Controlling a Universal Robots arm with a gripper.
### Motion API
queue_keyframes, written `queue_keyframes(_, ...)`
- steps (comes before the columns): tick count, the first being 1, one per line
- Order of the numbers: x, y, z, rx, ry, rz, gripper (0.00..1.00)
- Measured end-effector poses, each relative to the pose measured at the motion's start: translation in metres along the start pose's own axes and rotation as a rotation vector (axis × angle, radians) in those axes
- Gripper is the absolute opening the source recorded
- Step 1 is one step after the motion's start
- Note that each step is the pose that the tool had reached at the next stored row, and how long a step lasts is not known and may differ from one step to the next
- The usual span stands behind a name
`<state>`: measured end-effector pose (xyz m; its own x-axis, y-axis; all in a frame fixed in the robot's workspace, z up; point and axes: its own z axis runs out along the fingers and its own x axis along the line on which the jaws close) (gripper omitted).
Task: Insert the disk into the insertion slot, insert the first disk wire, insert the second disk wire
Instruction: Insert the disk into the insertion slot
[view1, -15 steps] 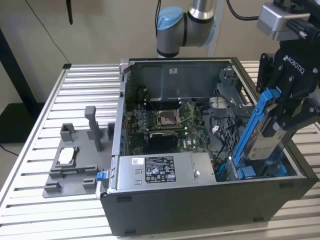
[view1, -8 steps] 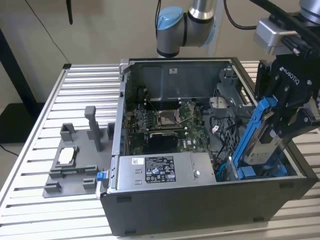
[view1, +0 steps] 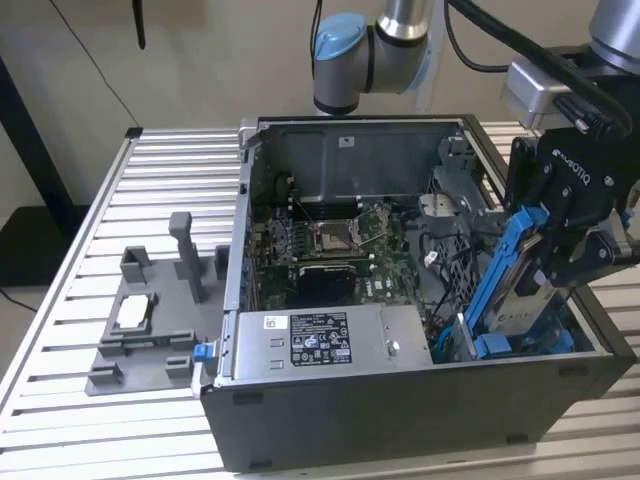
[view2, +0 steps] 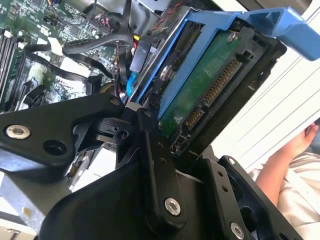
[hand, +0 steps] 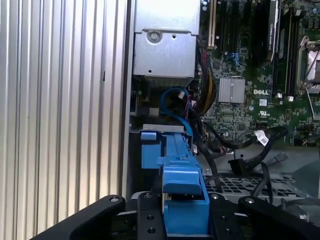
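— Gripping what with the gripper (view1: 560, 270)?

— Clamped shut on the disk (view1: 512, 290), pinched across its flat faces, with the blue carrier in the grip too.

— And placed where?

— Hanging at the exterior view's right, in the near corner of the case (view1: 400, 420). Lower end down by the slot (view1: 530, 340), upper end leaning up and out (not seated, judging by the length left above the rim).

— Why tilted rather than flat?

— Likely to feed the leading edge in first and clear the bay wall. Turned, in the second wrist view, with the green board (view2: 205, 85) and its connector pins facing outward, presumably to keep that end reachable for the wires.

— Any sign of plugged wires?

— None. Loose beside the motherboard (hand: 260, 95): a black lead with a white label (hand: 260, 137), and a blue loop (hand: 175, 100) nearer the drive cage.

— Anything else?

— A grey fixture (view1: 150, 345) at the exterior view's left, right beside the case, with a small chip (view1: 133, 313) on it. Also a person's arm (view2: 295, 150) just beyond the case wall.
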<state>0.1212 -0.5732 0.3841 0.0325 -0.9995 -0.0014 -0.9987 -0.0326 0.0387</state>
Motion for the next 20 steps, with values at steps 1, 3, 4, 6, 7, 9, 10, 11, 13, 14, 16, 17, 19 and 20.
queue_keyframes(1, 0.0, 0.0, 0.0006, 0.0, 0.0002, 0.0, 0.33)
queue_keyframes(3, 0.0, 0.0, 0.0006, 0.0, 0.0003, 0.0, 0.33)
queue_keyframes(4, 0.0, 0.0, 0.0007, 0.0, 0.0003, 0.0, 0.33)
queue_keyframes(6, 0.0, -0.0001, 0.0009, 0.0, 0.0, 0.0, 0.33)
queue_keyframes(7, 0.0, -0.0001, 0.001, 0.0, 0.0001, 0.0, 0.33)
queue_keyframes(9, 0.0, -0.0001, 0.0011, 0.0001, 0.0, 0.0, 0.33)
queue_keyframes(10, 0.0, -0.0001, 0.0011, 0.0002, 0.0001, 0.0, 0.33)
queue_keyframes(11, 0.0, -0.0001, 0.0012, 0.0001, 0.0001, 0.0, 0.34)
queue_keyframes(13, 0.0, -0.0001, 0.0013, 0.0001, 0.0, 0.0, 0.41)
queue_keyframes(14, 0.0, -0.0001, 0.0014, 0.0, -0.0001, 0.0, 0.41)
queue_keyframes(16, 0.0, -0.0001, 0.0015, 0.0, 0.0, 0.0, 0.41)
queue_keyframes(17, 0.0, -0.0001, 0.0016, 0.0, 0.0, 0.0, 0.41)
queue_keyframes(19, 0.0, -0.0001, 0.0017, 0.0, 0.0, 0.0, 0.41)
queue_keyframes(20, 0.0, -0.0001, 0.0019, 0.0, -0.0001, 0.0, 0.41)
